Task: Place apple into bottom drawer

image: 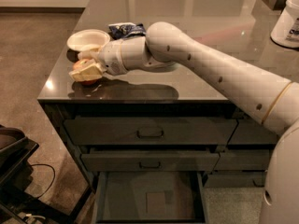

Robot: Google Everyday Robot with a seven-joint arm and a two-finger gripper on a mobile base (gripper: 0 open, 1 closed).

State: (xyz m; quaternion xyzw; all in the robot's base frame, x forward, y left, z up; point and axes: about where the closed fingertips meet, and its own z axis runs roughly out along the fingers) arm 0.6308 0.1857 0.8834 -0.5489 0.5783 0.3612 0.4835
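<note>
The apple [80,65], orange-red with yellowish patches, sits near the front left corner of the dark countertop [154,85], just in front of the white bowl [88,39]. My gripper [86,67] reaches in from the right and its pale fingers [87,72] lie around the apple, hiding most of it. The bottom drawer [149,197] is pulled open below, with a flat grey floor and a paler square mark, and nothing in it.
A crumpled blue bag [125,30] lies behind my wrist. A white jar [288,20] stands at the far right of the counter. Two shut handled drawers [150,133] sit above the open one. A dark object [14,155] stands on the floor at left.
</note>
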